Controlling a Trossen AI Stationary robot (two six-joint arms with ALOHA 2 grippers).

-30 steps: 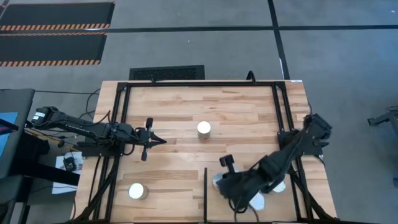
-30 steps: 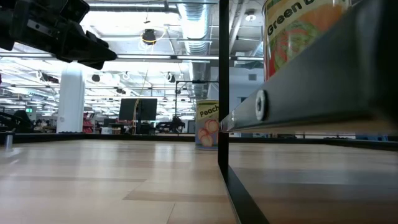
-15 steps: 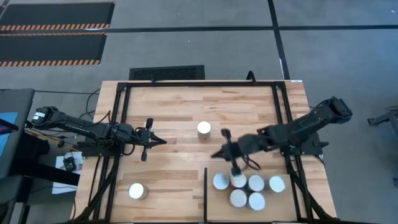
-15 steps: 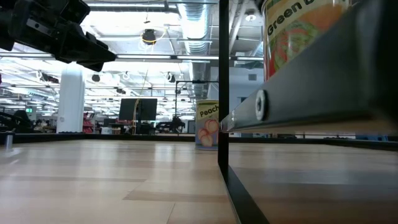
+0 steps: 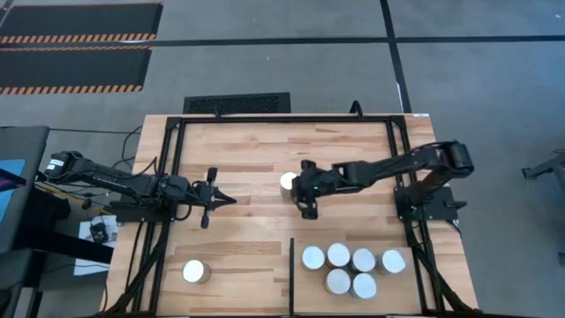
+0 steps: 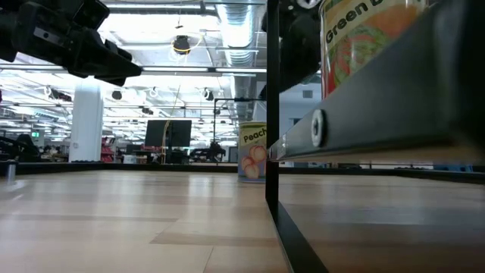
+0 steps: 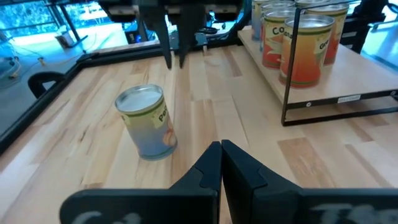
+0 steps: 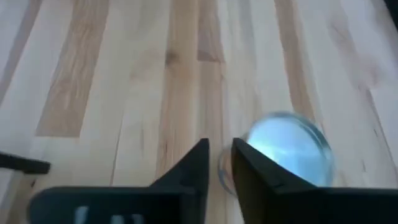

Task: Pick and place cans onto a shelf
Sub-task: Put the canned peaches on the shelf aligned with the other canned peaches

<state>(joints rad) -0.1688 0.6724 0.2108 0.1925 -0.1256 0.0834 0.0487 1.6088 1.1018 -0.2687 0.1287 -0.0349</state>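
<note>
swung off the shelf (image 5: 375, 231) since half a second ago, right gripper (image 5: 305, 189) now stretched over the middle of the table (image 5: 247, 150), just beside the lone centre can (image 5: 288, 182). fingers close together with only a thin slit between them, clasping nothing; in the right wrist view, silver can top (image 8: 290, 149) just off to one side of the fingertips (image 8: 198, 163). left gripper (image 5: 210, 198) unmoved, hovering at the table's left side, pinched together and empty, pointed toward the centre can (image 7: 147, 121).

six cans (image 5: 351, 266) clustered upright on the shelf, right of the thin black divider bar (image 5: 291, 274). one more can (image 5: 194, 271) standing alone near the front left of the table, well apart from the rest.

light butcher-block wood all over, pale and darker strips running lengthwise, boxed in by black frame tubing (image 5: 173, 159). grey floor around it, with dark mats edged in orange-black hazard stripes (image 5: 79, 46) at the far left and a black grille (image 5: 236, 103) behind the table.

from table height: peach-labelled can (image 6: 253, 152) upright in the distance, green-lettered can (image 6: 364, 38) on the raised shelf rail up close, bright ceiling lights, ducts, a white pillar (image 6: 86, 121) and a dark monitor (image 6: 168, 133) in the room beyond.
</note>
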